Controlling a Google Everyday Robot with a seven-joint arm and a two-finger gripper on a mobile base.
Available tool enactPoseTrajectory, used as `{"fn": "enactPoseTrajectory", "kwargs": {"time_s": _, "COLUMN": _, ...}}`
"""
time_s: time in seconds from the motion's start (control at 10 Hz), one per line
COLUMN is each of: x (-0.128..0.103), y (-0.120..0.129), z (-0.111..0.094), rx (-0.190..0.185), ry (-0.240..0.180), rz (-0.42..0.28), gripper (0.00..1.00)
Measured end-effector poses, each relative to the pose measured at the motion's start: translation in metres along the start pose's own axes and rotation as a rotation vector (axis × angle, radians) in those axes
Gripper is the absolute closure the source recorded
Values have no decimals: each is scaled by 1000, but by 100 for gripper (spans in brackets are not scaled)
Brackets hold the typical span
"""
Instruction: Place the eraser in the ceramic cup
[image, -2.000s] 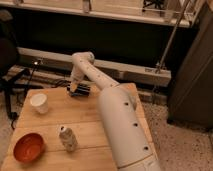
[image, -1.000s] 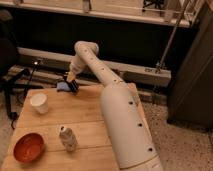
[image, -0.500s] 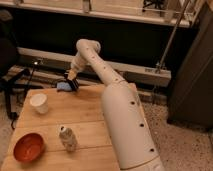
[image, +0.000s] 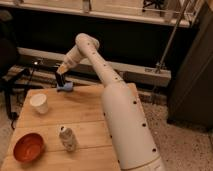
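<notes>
My long white arm (image: 120, 115) now reaches from the lower right up to the upper left of the frame. Since a moment ago it has swung left along the far edge of the pale wooden desk (image: 85, 107). There my end effector (image: 61, 79) has pressed its fingers together, right above the small flat blue block (image: 65, 88).

The dark sliver at its tip I take to be just my black fingers, shut on nothing. If so, the pick is still to be made and the carry remains too.

At lower left sits the round orange-red bowl (image: 28, 146), and the silver-grey can (image: 67, 138) stands at lower centre. The plain white ceramic cup (image: 39, 103) waits at left, near the eraser but apart from it.

I can read no brand or writing; the can's label is illegible.
</notes>
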Motion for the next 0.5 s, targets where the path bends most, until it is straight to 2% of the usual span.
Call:
{"fn": "enactPoseTrajectory", "kwargs": {"time_s": 0.1, "x": 9, "y": -15, "z": 5, "rx": 47, "ry": 14, "rz": -33, "gripper": 100}}
{"fn": "enactPoseTrajectory", "kwargs": {"time_s": 0.3, "x": 27, "y": -59, "z": 15, "rx": 176, "ry": 16, "rz": -165, "gripper": 100}}
{"fn": "enactPoseTrajectory", "kwargs": {"time_s": 0.5, "x": 38, "y": -81, "z": 10, "rx": 243, "ry": 11, "rz": -261, "gripper": 100}}
